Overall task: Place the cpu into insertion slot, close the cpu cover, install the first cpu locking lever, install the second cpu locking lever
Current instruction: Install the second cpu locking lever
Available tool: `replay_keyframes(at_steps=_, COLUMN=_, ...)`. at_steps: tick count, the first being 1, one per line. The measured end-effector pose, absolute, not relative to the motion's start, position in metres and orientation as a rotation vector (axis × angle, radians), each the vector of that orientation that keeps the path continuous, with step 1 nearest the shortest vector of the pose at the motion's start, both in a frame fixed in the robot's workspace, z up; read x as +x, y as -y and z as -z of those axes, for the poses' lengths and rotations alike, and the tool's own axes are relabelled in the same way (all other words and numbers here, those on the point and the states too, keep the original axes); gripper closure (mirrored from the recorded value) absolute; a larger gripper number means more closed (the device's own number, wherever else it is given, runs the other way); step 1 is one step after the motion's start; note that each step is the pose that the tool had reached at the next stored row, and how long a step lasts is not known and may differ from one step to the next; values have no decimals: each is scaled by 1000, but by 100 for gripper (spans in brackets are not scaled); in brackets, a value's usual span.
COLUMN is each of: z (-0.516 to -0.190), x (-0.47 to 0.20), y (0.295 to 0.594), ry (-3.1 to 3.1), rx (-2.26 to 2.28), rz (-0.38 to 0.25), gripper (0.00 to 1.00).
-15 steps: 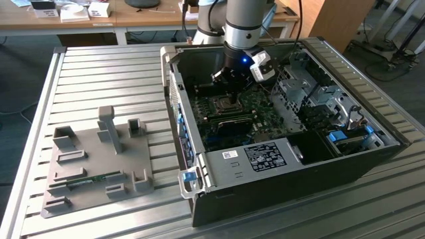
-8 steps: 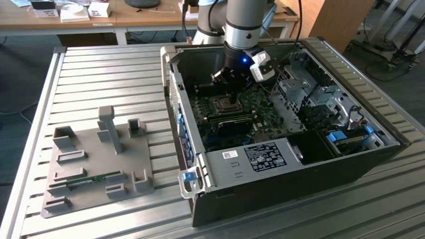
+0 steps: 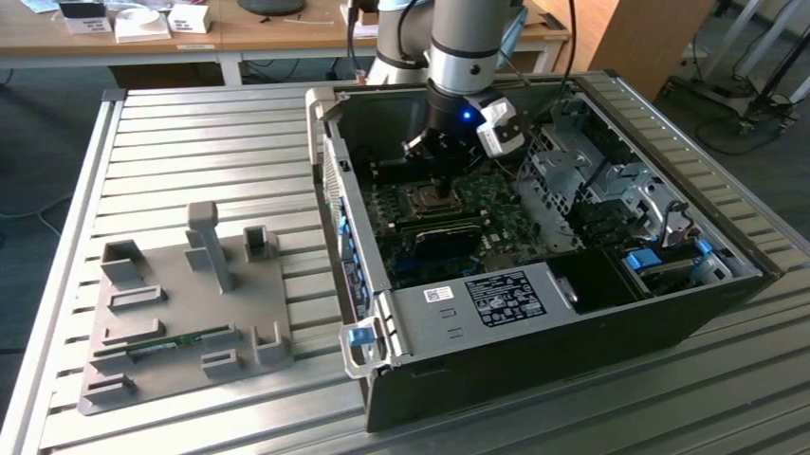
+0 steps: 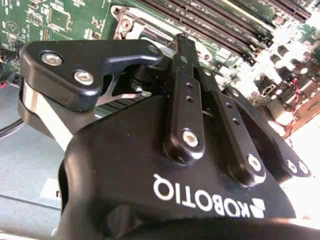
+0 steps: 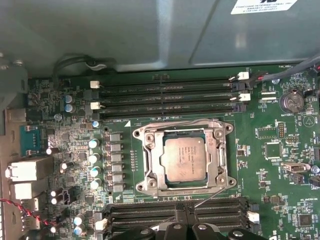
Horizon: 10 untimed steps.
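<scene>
The cpu [image 5: 183, 158], a silver-grey square, lies flat in the insertion slot [image 5: 141, 186] on the green board. The cpu cover [image 5: 150, 160], a shiny metal frame, is folded down around it. One thin wire lever [image 5: 180, 121] runs along the cover's edge nearest the far memory slots. A second wire lever [image 5: 215, 195] sticks out at a slant from the cover's corner, its free end at my fingertips. My gripper [image 5: 186, 225] looks shut, hovering just off the socket's near edge. In the exterior view the gripper [image 3: 437, 175] hangs inside the case over the socket [image 3: 434, 196].
Long black memory slots [image 5: 170, 95] flank the socket on two sides. The open computer case [image 3: 532, 284] has tall walls, a drive cage and cables on the exterior view's right. A grey fixture plate [image 3: 165, 313] lies on the slatted table at the exterior view's left.
</scene>
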State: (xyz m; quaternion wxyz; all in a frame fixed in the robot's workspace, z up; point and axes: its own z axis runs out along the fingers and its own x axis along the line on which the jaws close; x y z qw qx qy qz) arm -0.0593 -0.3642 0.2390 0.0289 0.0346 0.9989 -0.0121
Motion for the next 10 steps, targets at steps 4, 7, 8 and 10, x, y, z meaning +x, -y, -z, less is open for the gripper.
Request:
replay_keyframes(at_steps=4, z=-236, x=-65, y=365, ry=-3082, rx=107, rz=38, gripper=89)
replay_keyframes(at_steps=7, z=-232, x=-69, y=365, ry=-3082, rx=107, rz=38, gripper=89)
replay_keyframes(at_steps=8, z=-231, x=-69, y=365, ry=-3082, rx=107, rz=38, gripper=89)
replay_keyframes(at_steps=10, z=-228, x=-70, y=366, ry=-3082, rx=107, rz=38, gripper=89)
